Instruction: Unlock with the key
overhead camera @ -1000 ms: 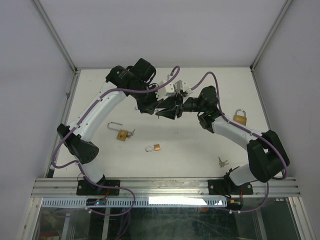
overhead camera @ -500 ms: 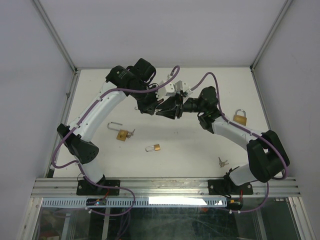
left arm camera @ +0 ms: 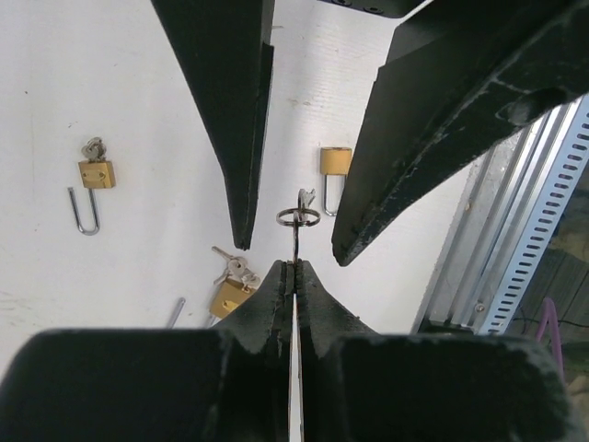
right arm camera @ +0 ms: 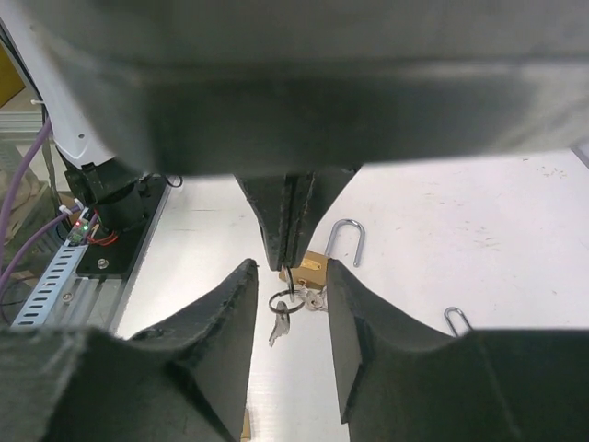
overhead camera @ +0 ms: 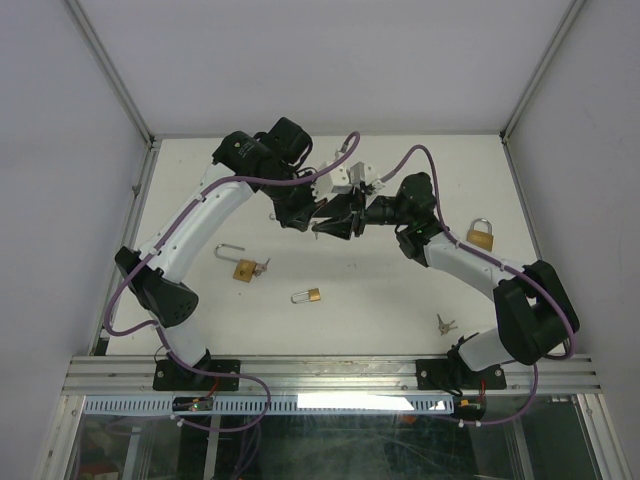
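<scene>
My left gripper [left arm camera: 293,266] is pinched shut on the key [left arm camera: 296,242], held above the middle of the table [overhead camera: 430,165], with its ring [left arm camera: 299,217] poking out. My right gripper [right arm camera: 289,269] has its jaws apart on either side of that ring, not touching it. No lock is engaged yet. The shut padlocks [overhead camera: 481,236] near the table's right edge and at the front middle look like the ones left to open.

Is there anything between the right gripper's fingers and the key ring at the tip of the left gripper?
Nothing visible. The left gripper is shut on the key; its ring hangs in the free gap between the right fingers. The padlocks lie on the table beneath, out of the way.
</scene>
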### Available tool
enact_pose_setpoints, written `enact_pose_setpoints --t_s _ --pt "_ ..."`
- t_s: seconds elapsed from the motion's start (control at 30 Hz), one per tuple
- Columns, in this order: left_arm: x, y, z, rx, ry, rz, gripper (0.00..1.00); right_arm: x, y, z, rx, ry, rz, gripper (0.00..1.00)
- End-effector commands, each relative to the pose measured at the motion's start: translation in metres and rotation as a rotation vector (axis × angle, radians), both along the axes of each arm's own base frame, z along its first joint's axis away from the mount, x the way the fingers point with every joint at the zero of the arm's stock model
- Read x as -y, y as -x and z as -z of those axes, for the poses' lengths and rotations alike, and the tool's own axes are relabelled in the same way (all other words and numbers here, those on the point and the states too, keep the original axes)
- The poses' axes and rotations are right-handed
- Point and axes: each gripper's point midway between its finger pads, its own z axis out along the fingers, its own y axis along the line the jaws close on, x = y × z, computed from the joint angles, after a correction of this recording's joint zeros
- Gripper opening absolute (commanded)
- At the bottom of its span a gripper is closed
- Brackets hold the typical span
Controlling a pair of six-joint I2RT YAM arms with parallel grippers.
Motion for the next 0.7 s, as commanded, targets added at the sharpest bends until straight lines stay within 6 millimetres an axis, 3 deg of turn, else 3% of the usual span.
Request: enact_pose_setpoints --t_s 0.0,0.13,0.3,0.5,0.67 --pt "0.016 -0.001 -0.016 0.024 0.081 0.012 0.0 -0.003 -0.005 -0.008 0.025 -0.013 0.015 0.42" --pt "0.016 -0.001 -0.016 0.022 0.089 0.01 0.0 -0.001 0.0 -0.017 0.005 -0.081 -0.004 0.43" --pt "0.016 -0.002 -0.016 0.024 0.089 0.006 0.0 0.0 -0.001 -0.017 0.004 -0.087 0.001 0.36" --pt "0.015 -0.001 -0.016 0.018 0.091 0.004 0.0 0.011 0.0 -0.009 -0.02 -0.071 0.012 0.4" --pt "0.017 -0.001 -0.015 0.012 0.098 0.009 0.0 0.008 -0.002 -0.014 -0.005 -0.077 0.017 0.39"
